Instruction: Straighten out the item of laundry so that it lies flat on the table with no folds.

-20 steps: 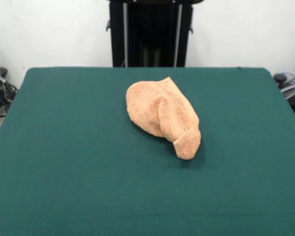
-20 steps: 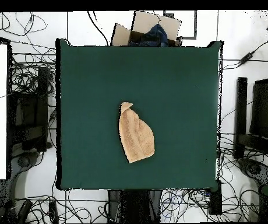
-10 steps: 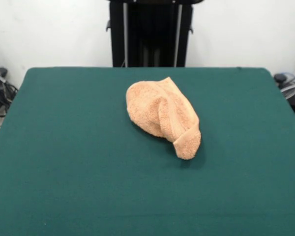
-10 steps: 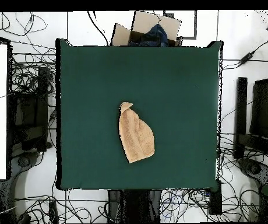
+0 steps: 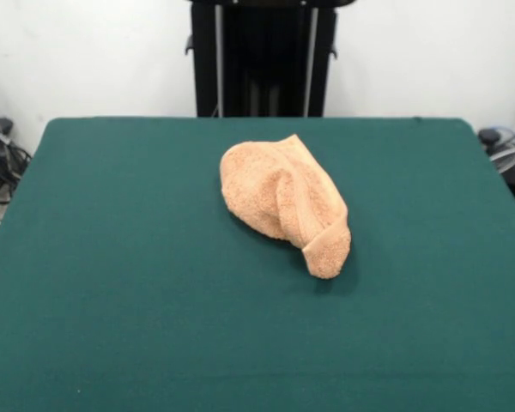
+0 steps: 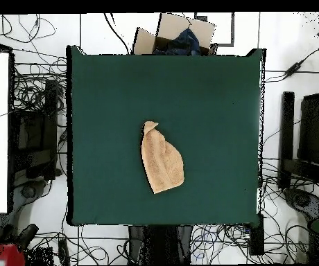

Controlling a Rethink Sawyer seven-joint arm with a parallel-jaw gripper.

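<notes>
The peach-orange towel (image 5: 283, 202) is lying bunched up near the middle of the green desk (image 5: 112, 257). It is not lying flat: a thick fold is running across its top. In the front view one rolled end is drooping toward the camera side, away from the black pedestal (image 5: 262, 56). In the overhead view the towel (image 6: 161, 165) is showing as a long lump. Its narrow tip is pointing away from the robot's base and its wider end is lying toward the base. It is sitting well apart from every edge of the desk (image 6: 211, 104).

The tool is off the desk, and the towel is lying well away from it; whether the tool is open, closed or gripping anything cannot be told. Nothing is touching the towel.

Compared with the frames from half a second and one second ago, the towel is keeping the same shape and the same spot. One thing is differing: a red shape (image 6: 1, 255) is now showing in the overhead view's lower left corner, off the desk among the floor cables. What it is cannot be told. The cardboard box (image 6: 173, 34) beyond the desk's far edge is sitting as before.
</notes>
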